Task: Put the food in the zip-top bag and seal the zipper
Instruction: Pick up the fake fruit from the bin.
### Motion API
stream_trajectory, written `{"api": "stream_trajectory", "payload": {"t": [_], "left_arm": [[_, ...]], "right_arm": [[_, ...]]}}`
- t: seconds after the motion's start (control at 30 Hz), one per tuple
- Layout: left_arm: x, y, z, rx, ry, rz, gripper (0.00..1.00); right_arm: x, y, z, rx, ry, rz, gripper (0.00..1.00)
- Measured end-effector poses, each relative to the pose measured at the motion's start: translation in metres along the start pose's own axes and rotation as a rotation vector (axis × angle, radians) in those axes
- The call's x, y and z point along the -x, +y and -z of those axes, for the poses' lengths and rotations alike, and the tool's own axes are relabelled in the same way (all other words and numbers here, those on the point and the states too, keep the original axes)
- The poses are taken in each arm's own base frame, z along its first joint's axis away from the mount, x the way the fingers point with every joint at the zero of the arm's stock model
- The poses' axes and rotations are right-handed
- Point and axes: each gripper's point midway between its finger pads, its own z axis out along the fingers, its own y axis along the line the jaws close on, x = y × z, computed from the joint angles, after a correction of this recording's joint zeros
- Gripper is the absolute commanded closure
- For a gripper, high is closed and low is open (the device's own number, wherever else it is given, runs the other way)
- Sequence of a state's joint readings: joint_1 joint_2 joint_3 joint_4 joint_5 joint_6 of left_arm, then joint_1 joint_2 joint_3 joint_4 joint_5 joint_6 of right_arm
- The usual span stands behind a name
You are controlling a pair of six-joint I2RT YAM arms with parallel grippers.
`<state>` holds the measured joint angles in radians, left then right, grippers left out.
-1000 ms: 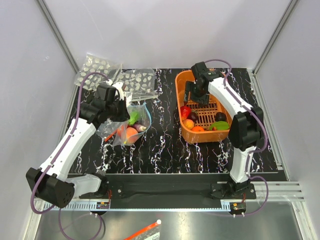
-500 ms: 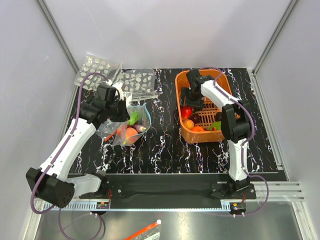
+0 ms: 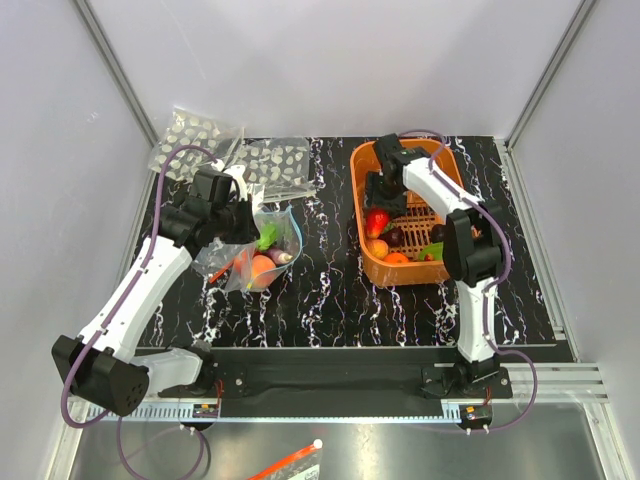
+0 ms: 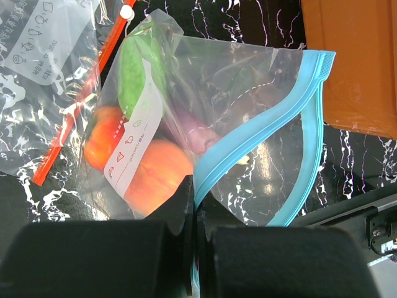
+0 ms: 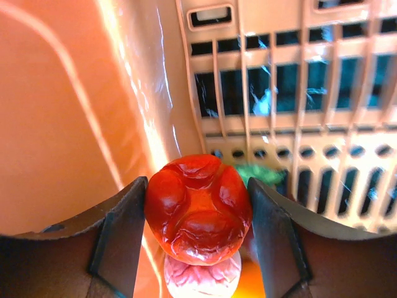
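Note:
The zip-top bag [image 3: 268, 243] lies left of centre on the black marbled table, mouth open toward the orange basket [image 3: 360, 165]. My left gripper [image 4: 195, 200] is shut on its teal zipper [image 4: 260, 127] at one end; in the top view the left gripper [image 3: 238, 218] is at the bag's left edge. Inside the bag are a peach-orange piece of food [image 4: 158, 177], a green one [image 4: 133, 68] and a purple one [image 4: 198, 133]. My right gripper [image 5: 197, 194] is low at the basket's left wall, its fingers pressed on both sides of a red toy fruit [image 5: 198, 208], which also shows in the top view [image 3: 378, 220].
More food lies in the basket: an orange piece [image 3: 395, 257], a dark plum one [image 3: 440, 233] and a green one [image 3: 437, 250]. A clear bag with a red strip [image 4: 74, 118] lies under the zip-top bag's left side. Packets with white dots [image 3: 275, 160] lie at the back left.
My right gripper has moved left and down into the basket's left side and closed around the red toy fruit. The left arm and the bag have not moved.

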<state>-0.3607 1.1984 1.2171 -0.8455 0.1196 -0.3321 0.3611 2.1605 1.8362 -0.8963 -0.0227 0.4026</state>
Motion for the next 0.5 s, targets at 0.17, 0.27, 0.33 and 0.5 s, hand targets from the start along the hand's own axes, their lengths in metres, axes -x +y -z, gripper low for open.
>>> {"api": "stream_trajectory", "payload": {"t": [0.17,0.27,0.33,0.5], "left_arm": [[0.000,0.001,0.000,0.004,-0.001,0.000,1.00],[0.000,0.001,0.000,0.004,-0.001,0.000,1.00],[0.000,0.001,0.000,0.003,-0.001,0.000,1.00],[0.000,-0.001,0.001,-0.002,0.000,0.008,1.00]], "right_arm": [[0.014,0.004,0.050,0.022,-0.078,0.007,0.44],[0.024,0.011,0.098,0.066,-0.161,0.008,0.45],[0.029,0.016,0.132,0.104,-0.221,0.010,0.46],[0.032,0.041,0.204,0.209,-0.335,0.043,0.46]]}}
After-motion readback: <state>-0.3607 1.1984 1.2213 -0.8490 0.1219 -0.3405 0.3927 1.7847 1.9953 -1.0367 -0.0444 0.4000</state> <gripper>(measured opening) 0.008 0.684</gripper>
